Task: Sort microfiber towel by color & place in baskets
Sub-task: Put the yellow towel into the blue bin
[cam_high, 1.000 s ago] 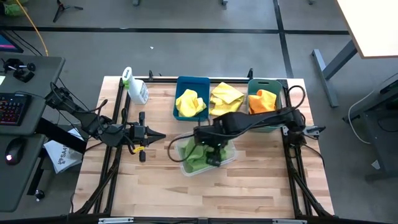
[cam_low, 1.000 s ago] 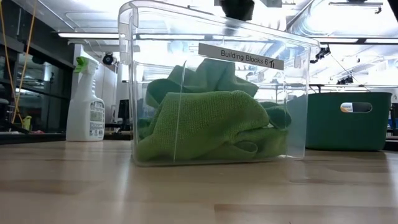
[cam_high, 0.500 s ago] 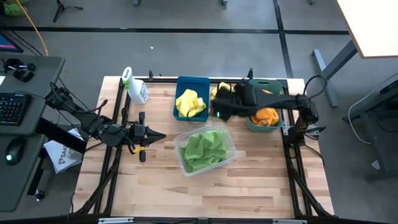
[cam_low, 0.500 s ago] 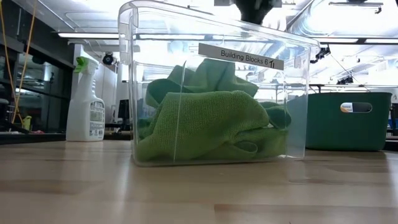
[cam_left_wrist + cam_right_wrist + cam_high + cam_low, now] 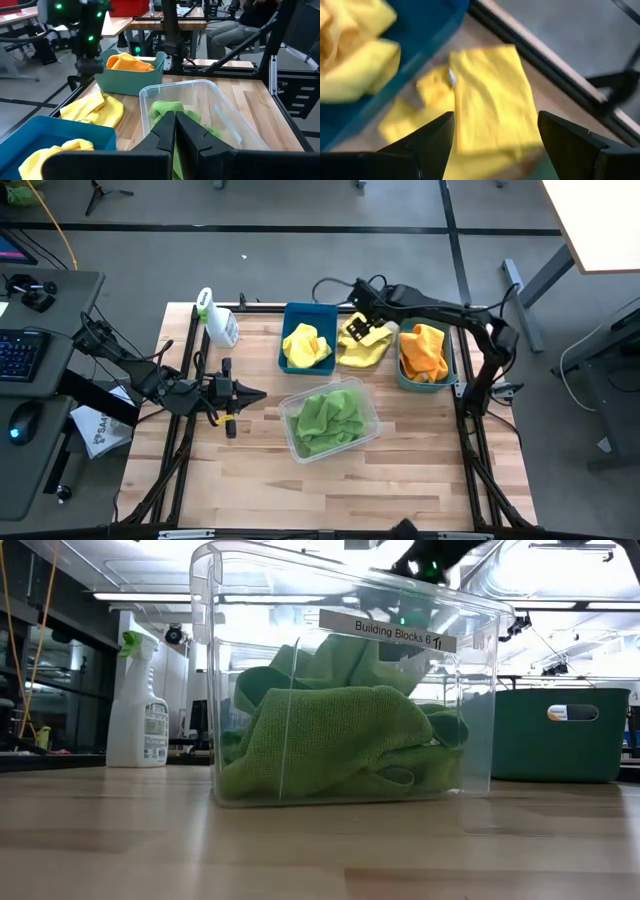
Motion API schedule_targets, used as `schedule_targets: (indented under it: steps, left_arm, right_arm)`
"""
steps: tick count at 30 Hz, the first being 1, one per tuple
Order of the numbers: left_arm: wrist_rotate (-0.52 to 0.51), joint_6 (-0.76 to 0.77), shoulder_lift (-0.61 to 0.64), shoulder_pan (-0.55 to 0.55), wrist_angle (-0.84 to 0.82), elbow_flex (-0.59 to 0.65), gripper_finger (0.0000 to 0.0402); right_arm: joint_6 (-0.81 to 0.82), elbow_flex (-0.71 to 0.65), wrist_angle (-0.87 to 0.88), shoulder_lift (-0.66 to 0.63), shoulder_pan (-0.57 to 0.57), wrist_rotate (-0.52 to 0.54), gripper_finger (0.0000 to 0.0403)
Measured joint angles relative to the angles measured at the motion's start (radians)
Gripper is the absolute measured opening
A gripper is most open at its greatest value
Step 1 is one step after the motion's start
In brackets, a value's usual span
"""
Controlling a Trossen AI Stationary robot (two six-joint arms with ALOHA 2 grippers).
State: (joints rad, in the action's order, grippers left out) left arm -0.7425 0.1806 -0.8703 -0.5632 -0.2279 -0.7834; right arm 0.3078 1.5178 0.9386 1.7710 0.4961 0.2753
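Observation:
A loose yellow towel (image 5: 366, 348) lies flat on the table between the blue basket (image 5: 308, 312) and the teal-green basket (image 5: 428, 380). My right gripper (image 5: 495, 145) hangs open above this towel (image 5: 490, 100), one finger on either side, touching nothing. The blue basket holds another yellow towel (image 5: 305, 345). An orange towel (image 5: 425, 350) sits in the teal-green basket. Green towels (image 5: 328, 418) fill the clear basket (image 5: 340, 690). My left gripper (image 5: 258, 396) waits shut at the table's left, pointing at the clear basket (image 5: 225, 107).
A white spray bottle with a green top (image 5: 216, 322) stands at the far left corner of the table. The black frame rail (image 5: 260, 305) runs along the far edge behind the baskets. Bare wood (image 5: 330, 490) lies near the front edge.
My right gripper has moved from over the clear basket of green towels and swung toward the far edge, passing by the teal-green basket. It now hovers over the loose yellow towel. The towels and baskets have stayed where they were.

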Motion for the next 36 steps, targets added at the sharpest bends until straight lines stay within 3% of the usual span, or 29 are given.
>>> schedule_targets:
  steps: [3,10,15,19,23,33,36]
  left_arm:
    - [0.000,0.000,0.000,0.000,0.000,0.000,0.0001]
    - [0.000,-0.016,0.000,0.000,-0.020,0.000,0.0001]
    - [-0.003,-0.018,0.000,0.000,-0.066,0.000,0.0001]
    - [-0.072,-0.018,0.000,0.005,-0.111,0.000,0.0001]
    - [-0.135,-0.018,0.000,0.040,-0.155,0.000,0.0001]
    - [-0.101,-0.045,0.000,0.167,-0.199,0.000,0.0001]
    - [-0.098,-0.057,0.000,0.191,-0.198,0.000,0.0001]
  right_arm:
    - [-0.021,-0.059,-0.100,0.000,0.044,-0.026,0.0284]
    - [-0.078,-0.123,-0.091,0.000,0.109,-0.110,0.0284]
    - [-0.115,-0.184,-0.181,0.001,0.117,-0.140,0.0284]
    - [-0.134,-0.206,-0.241,0.030,0.117,-0.142,0.0284]
    - [-0.151,-0.208,-0.296,0.083,0.118,-0.164,0.0284]
    - [-0.161,-0.208,-0.318,0.207,0.126,-0.173,0.0283]
    - [-0.196,-0.205,-0.322,0.222,0.125,-0.165,0.0266]
